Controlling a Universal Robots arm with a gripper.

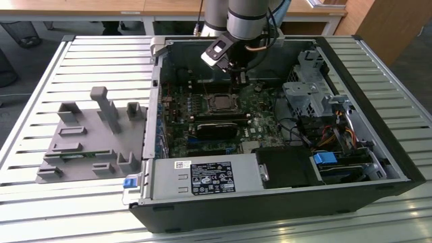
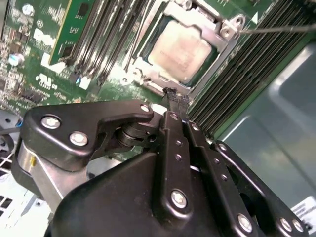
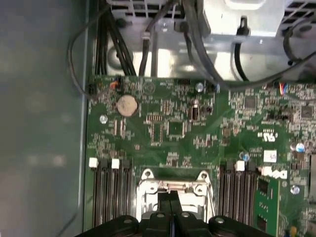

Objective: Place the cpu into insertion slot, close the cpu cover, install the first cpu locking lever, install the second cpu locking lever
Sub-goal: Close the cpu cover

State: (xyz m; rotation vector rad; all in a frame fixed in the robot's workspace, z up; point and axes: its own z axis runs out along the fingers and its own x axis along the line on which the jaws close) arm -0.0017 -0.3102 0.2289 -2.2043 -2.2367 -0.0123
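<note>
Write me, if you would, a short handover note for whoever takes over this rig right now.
Gripper: jaws shut, nothing seen in them, tips beside the socket's edge.
Things: the cpu sits in the insertion slot; the cpu cover lies down around it.
Done: cpu placed; cover looks closed.
Left: the locking levers. A thin lever rod stands off from the socket's corner, seemingly unlatched; the other lever I cannot judge.

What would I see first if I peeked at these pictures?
The black claw, shut tight, hangs close beside the shiny square cpu, which sits under its silver cpu cover on the green board. In the exterior view, the robot arm reaches down into a big open computer case.
</note>
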